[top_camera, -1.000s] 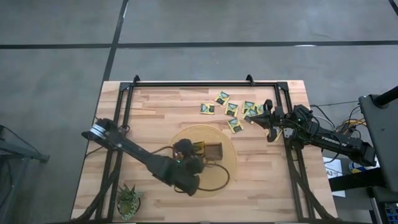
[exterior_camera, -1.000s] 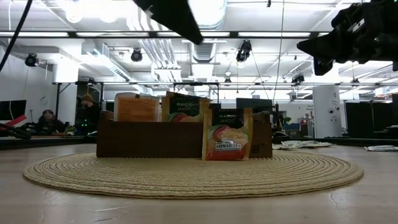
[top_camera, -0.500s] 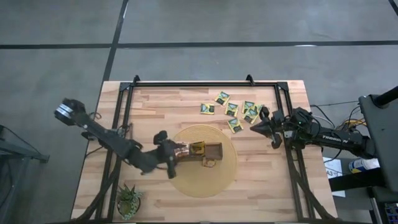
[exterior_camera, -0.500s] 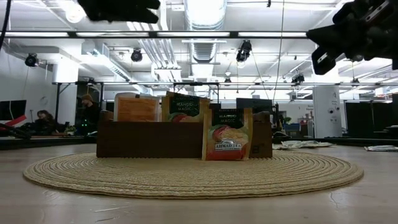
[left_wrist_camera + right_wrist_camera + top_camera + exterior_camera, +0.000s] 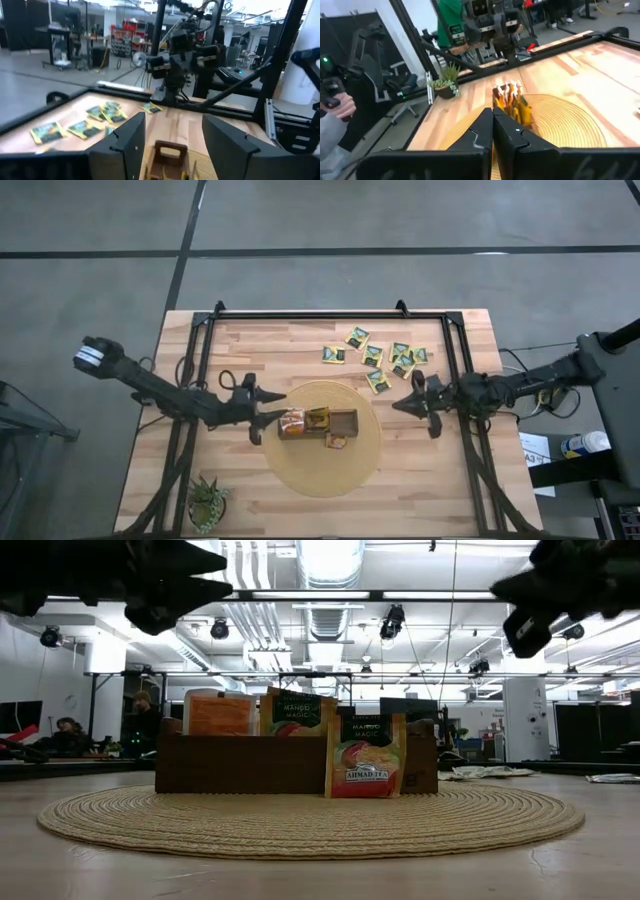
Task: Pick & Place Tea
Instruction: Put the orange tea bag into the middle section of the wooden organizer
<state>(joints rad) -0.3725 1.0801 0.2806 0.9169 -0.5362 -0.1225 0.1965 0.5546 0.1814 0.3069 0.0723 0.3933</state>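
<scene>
High view: left gripper [image 5: 262, 406] open and empty just beside the box [image 5: 318, 423] on the mat [image 5: 322, 470]; right gripper [image 5: 412, 398] clenched, empty, loose tea sachets [image 5: 385, 356] lying just ahead of it. Low view: 1 sachet [image 5: 365, 756] leans against box front. Left wrist: fingers [image 5: 126, 141] apart. Right wrist: fingers [image 5: 480, 131] together. Step looks like between picks; next, right must open and reach over to the box.

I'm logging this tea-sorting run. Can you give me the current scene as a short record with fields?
box: long dark-brown wooden box on round woven mat, sachets standing inside
loose tea: green-and-yellow square sachets scattered on the wooden table beyond the mat
left gripper: open, empty, beside the box's end
right gripper: shut, empty, at the mat's edge
plant: small green spiky plant at table corner
</scene>
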